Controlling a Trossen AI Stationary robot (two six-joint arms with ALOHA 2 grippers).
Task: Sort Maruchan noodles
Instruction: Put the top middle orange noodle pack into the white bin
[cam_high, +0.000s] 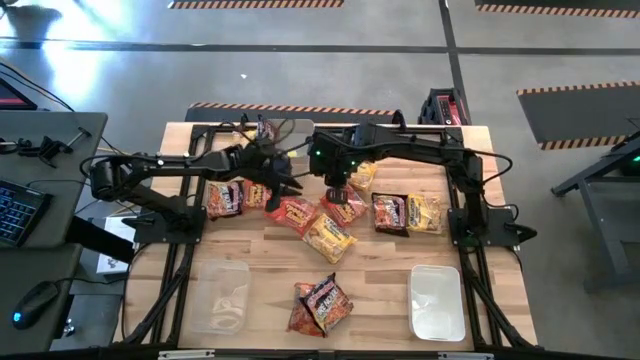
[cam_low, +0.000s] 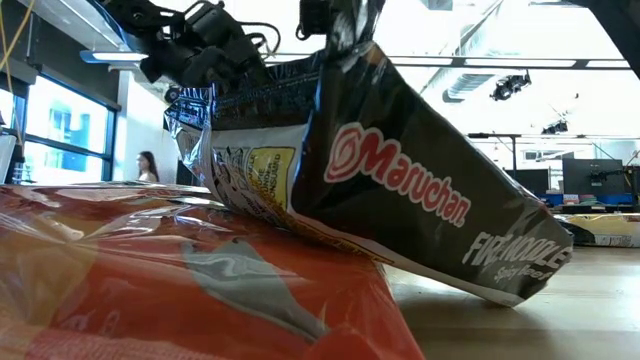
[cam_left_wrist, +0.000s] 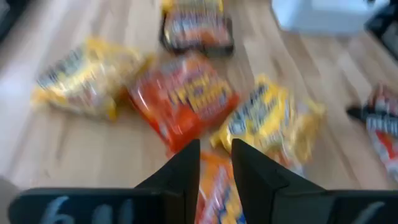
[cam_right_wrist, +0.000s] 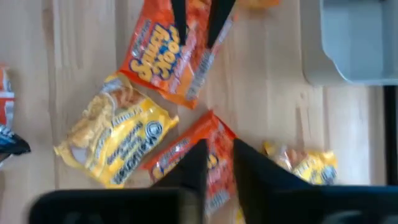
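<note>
Two hands meet over the middle of the bench (cam_high: 380, 270), where the noodle packets (cam_high: 328, 237) lie scattered, most of them not in a bin. My left hand (cam_left_wrist: 214, 168) hovers low over an orange packet (cam_left_wrist: 211, 196) that lies flat directly beneath it; it is not pressed together on that packet but merely poised above it. My right hand (cam_right_wrist: 214, 165) hangs just beside my left, above a red-orange packet (cam_right_wrist: 186, 152) that also lies right under it; it does not pinch that one either. A yellow packet (cam_right_wrist: 118, 140) rests flat just to one side of my right hand, touching the red-orange one. More yellow, red and dark packets spread out past both hands. Well away from my hands, at the bench's near edge, a dark packet (cam_low: 420, 190) leans tilted on an orange one in a small pile. A clear bin (cam_high: 222, 295) sits on the near side of my left hand, and a second bin (cam_high: 437, 300) on the near side of my right.
</note>
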